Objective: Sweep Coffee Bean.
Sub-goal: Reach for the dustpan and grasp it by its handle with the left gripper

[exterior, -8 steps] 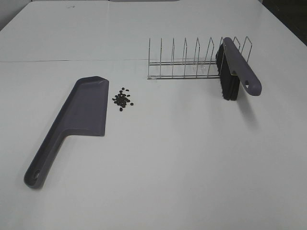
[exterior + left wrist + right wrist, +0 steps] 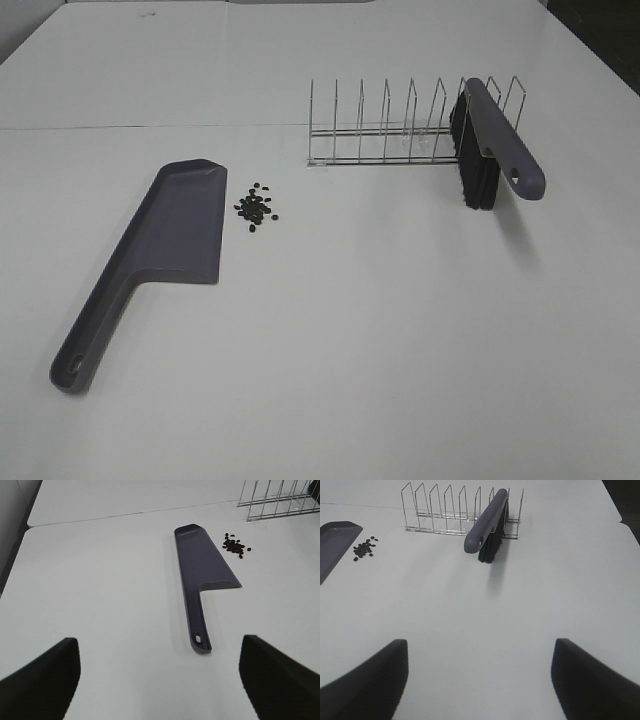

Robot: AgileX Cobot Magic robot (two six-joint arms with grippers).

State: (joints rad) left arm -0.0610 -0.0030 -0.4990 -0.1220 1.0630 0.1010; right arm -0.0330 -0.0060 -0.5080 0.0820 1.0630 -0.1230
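A small cluster of dark coffee beans (image 2: 256,206) lies on the white table just right of the grey-purple dustpan (image 2: 160,250), which rests flat with its handle toward the near left. The beans (image 2: 236,545) and dustpan (image 2: 200,575) also show in the left wrist view, ahead of my open left gripper (image 2: 160,680), which holds nothing. A grey-purple brush (image 2: 490,150) with black bristles leans in the wire rack (image 2: 390,125) at the right. In the right wrist view the brush (image 2: 487,522) stands well ahead of my open, empty right gripper (image 2: 480,677). Neither gripper appears in the exterior view.
The wire rack (image 2: 450,510) with several upright dividers stands behind the beans. A table seam (image 2: 150,127) runs across the far half. The dark table edge (image 2: 600,40) lies at the far right.
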